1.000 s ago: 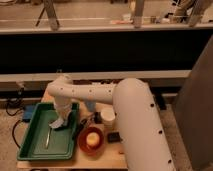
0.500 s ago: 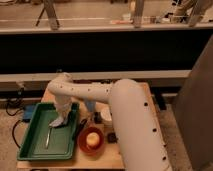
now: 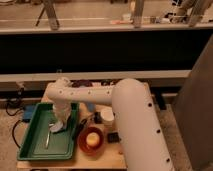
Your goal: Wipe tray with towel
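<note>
My hand [image 3: 61,119], clamped on the towel [image 3: 56,127], presses at the far right of the tray [image 3: 62,143]; its length runs toward the camera, most of it nearer.

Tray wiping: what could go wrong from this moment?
The gripper, shut on the towel inside the tray, works close to the silvery utensil; a stroke may push it out. A stroke past the rim might knock the reddish-brown bowl beside the tray.

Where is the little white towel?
The small pale cloth towel is under the gripper, in the right half of the large green plastic tray, left of the round reddish-brown bowl.
</note>
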You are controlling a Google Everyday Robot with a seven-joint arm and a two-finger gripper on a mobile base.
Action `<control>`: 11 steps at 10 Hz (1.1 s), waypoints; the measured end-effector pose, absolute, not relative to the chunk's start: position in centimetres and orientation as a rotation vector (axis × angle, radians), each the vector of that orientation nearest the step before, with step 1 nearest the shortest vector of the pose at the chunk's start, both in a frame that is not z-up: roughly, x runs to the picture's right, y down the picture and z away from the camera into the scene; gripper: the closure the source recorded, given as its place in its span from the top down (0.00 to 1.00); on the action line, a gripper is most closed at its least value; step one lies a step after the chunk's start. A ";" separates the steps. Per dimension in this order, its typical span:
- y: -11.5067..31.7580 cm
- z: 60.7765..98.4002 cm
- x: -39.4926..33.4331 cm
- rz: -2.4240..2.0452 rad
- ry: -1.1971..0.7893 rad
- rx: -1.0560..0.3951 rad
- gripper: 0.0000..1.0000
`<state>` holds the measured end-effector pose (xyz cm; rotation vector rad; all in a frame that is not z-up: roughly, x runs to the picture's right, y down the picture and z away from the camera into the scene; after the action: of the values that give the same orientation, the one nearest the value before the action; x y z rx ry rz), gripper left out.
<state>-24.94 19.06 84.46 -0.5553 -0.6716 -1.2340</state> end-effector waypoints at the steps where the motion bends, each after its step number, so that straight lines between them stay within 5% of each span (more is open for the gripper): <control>1: 20.1 83.6 -24.7 -1.237 -0.675 -0.550 0.00; 11: 28.8 75.2 -21.9 -1.282 -0.785 -0.498 0.00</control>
<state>-21.91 28.80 75.23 -0.4981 -0.7848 -1.2821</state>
